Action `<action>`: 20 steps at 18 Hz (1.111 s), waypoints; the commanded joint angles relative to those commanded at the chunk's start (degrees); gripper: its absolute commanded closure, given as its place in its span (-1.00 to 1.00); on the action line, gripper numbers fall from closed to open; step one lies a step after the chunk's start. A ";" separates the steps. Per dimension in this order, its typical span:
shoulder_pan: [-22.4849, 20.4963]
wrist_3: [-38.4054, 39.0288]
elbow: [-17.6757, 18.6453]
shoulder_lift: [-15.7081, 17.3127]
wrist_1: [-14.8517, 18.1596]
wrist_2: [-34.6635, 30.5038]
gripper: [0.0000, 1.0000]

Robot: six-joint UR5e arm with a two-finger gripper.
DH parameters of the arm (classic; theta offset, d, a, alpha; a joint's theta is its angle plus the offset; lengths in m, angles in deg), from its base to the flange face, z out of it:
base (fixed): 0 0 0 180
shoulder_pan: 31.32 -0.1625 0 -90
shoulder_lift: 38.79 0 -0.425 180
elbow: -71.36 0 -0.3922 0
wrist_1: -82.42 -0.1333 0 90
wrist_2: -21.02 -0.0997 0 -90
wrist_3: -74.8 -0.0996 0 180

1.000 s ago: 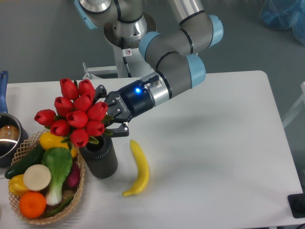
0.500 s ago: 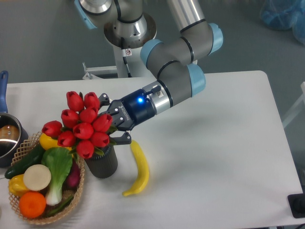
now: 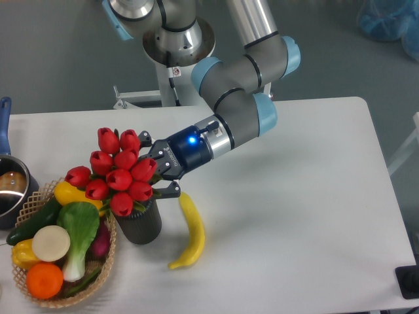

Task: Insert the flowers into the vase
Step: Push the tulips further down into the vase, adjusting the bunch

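The flowers are a tight bunch of glossy red tulip buds, tilted up and to the left. Their stems reach down into the mouth of the vase, a short dark ribbed cylinder standing on the white table at front left. My gripper comes in from the right and is shut on the flowers just behind the buds, right above the vase mouth. The stems themselves are hidden by the buds and fingers.
A wicker basket of toy vegetables and fruit touches the vase's left side. A yellow banana lies just right of the vase. A metal pot with a blue handle stands at the left edge.
The gripper has carried the bunch to the right and down, so the buds now sit lower over the vase mouth and hide its rim.
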 joint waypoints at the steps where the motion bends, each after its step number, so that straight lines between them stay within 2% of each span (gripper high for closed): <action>1: 0.00 0.00 0.17 -0.09 0.00 0.00 0.18; 10: -0.26 -2.63 2.37 0.00 0.00 -0.17 0.18; 20: -0.62 -3.60 2.46 -1.14 0.00 -0.70 0.18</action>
